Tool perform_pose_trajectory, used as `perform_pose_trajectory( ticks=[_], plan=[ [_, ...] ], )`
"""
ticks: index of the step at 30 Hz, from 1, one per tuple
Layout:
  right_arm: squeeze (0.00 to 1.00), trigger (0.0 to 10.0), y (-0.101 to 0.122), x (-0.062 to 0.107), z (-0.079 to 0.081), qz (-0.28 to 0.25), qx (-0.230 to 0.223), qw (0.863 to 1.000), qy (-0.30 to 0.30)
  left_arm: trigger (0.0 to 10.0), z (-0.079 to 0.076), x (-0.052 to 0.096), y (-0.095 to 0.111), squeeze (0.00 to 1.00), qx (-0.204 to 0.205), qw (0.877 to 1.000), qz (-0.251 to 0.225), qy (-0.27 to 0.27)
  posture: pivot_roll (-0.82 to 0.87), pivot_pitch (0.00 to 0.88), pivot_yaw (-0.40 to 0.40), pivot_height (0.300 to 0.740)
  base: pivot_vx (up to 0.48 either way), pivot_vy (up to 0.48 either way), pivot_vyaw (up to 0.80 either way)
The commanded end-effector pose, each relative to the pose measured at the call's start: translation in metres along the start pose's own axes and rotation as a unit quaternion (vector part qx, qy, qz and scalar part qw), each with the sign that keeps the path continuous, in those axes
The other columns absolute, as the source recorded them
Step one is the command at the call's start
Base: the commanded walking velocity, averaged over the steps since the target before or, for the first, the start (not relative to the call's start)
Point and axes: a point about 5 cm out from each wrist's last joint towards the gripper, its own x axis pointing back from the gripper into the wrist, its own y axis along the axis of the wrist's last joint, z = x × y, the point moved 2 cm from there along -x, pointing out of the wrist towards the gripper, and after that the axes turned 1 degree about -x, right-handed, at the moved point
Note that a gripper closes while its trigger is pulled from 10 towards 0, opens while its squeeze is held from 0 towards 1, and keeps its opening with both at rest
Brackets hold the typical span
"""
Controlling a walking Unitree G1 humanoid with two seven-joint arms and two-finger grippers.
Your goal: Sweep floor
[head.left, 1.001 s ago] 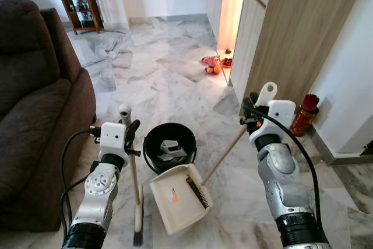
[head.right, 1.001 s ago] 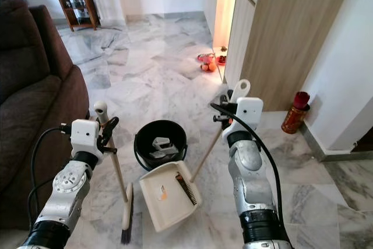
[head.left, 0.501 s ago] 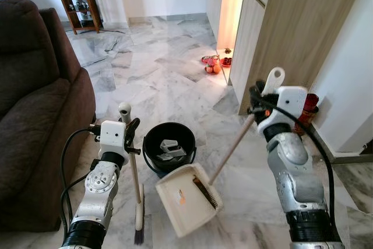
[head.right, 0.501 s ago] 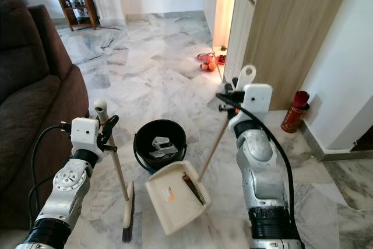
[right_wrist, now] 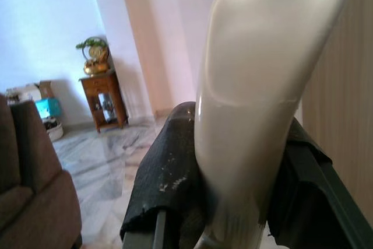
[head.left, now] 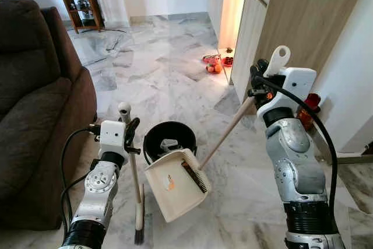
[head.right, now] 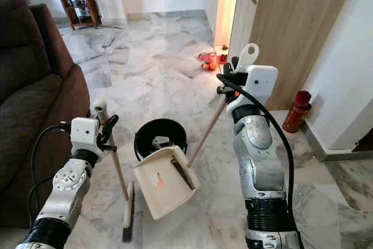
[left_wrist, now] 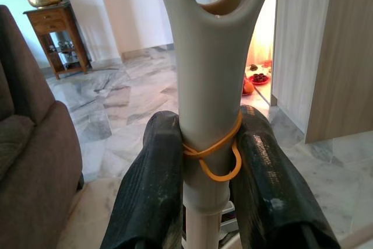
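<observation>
Right gripper (head.left: 260, 83) clamped on the dustpan (head.left: 176, 183) handle, pan tipped up against the black bin (head.left: 169, 142).

From the head views, the pan's back edge sits at the bin's near rim, and the left gripper (head.left: 129, 130) holds the broom (head.left: 136, 188) upright just beside the bin, toward the sofa (head.left: 35, 103). Left wrist view: both fingers (left_wrist: 152, 185) squeezed shut on the broom handle (left_wrist: 208, 86), right where a yellow rubber band (left_wrist: 213, 154) wraps it. Right wrist view: fingers (right_wrist: 166, 185) tight on the pale dustpan handle (right_wrist: 256, 86). Both look like light, stiff, slick plastic, so I'd guess gripping high near the hang-hole lets the pan swing.
</observation>
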Motion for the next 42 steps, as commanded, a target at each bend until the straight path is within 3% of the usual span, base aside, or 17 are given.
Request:
perform_pose_trajectory(
  ticks=[1, 13, 42],
  plan=[
    [0.00, 10.0, 0.039, -0.005, 0.008, -0.083, -0.026, 0.996, 0.006, 10.0, 0.005, -0.003, 0.011, 0.00, -0.010, 1.000, -0.028, 0.006, 0.10, 0.000, 0.042, 0.740, 0.000, 0.000, 0.00],
    [0.00, 10.0, 0.045, -0.007, 0.012, -0.104, -0.037, 0.994, 0.002, 10.0, 0.011, -0.002, 0.013, 0.00, -0.018, 0.999, -0.033, 0.023, 0.10, 0.000, 0.043, 0.740, 0.000, 0.000, 0.00],
    [0.00, 10.0, 0.041, -0.008, 0.012, -0.100, -0.037, 0.994, 0.002, 10.0, 0.015, 0.000, 0.013, 0.00, -0.020, 0.999, -0.035, 0.034, 0.11, 0.000, 0.046, 0.740, 0.340, 0.000, 0.13]
  ],
)
